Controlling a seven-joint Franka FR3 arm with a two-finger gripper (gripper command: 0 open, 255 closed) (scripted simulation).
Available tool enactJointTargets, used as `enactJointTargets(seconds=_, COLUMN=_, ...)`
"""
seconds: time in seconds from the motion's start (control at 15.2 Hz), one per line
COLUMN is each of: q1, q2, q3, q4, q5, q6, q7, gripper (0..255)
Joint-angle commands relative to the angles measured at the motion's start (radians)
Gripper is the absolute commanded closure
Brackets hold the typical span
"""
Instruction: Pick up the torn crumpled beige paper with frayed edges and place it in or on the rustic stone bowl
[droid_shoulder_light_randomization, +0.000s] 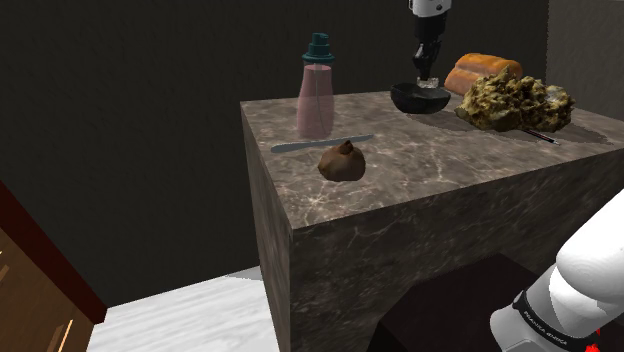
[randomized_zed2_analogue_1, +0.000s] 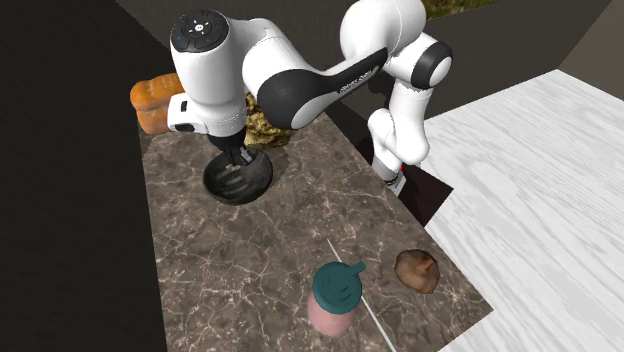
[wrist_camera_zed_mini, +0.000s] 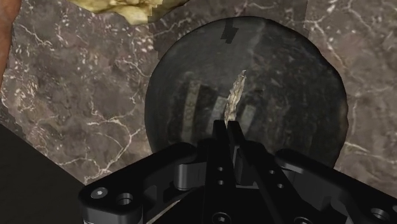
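Our jaws are clenched on the thin, pale paper scrap (wrist_camera_zed_mini: 236, 95), hanging above the dark bowl (wrist_camera_zed_mini: 299, 76); we should lower slightly, release over its centre; then lift straight up.

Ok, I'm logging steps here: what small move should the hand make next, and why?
Probably open the hand: it pinches the thin beige paper directly above the dark bowl, so releasing should drop it in.
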Motion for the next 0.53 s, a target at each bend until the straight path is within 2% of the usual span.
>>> enactJointTargets(seconds=0.0, q1=0.0, q2=0.001, q3=0.0, q4=-0.001, q5=0.0, q6=0.002, q7=0.0, gripper=255)
enactJointTargets(seconds=0.33, q1=0.0, q2=0.001, q3=0.0, q4=-0.001, q5=0.0, q6=0.002, q7=0.0, gripper=255)
enactJointTargets(seconds=0.4, q1=0.0, q2=0.001, q3=0.0, q4=-0.001, q5=0.0, q6=0.002, q7=0.0, gripper=0)
enactJointTargets(seconds=0.46, q1=0.0, q2=0.001, q3=0.0, q4=-0.001, q5=0.0, q6=0.002, q7=0.0, gripper=0)
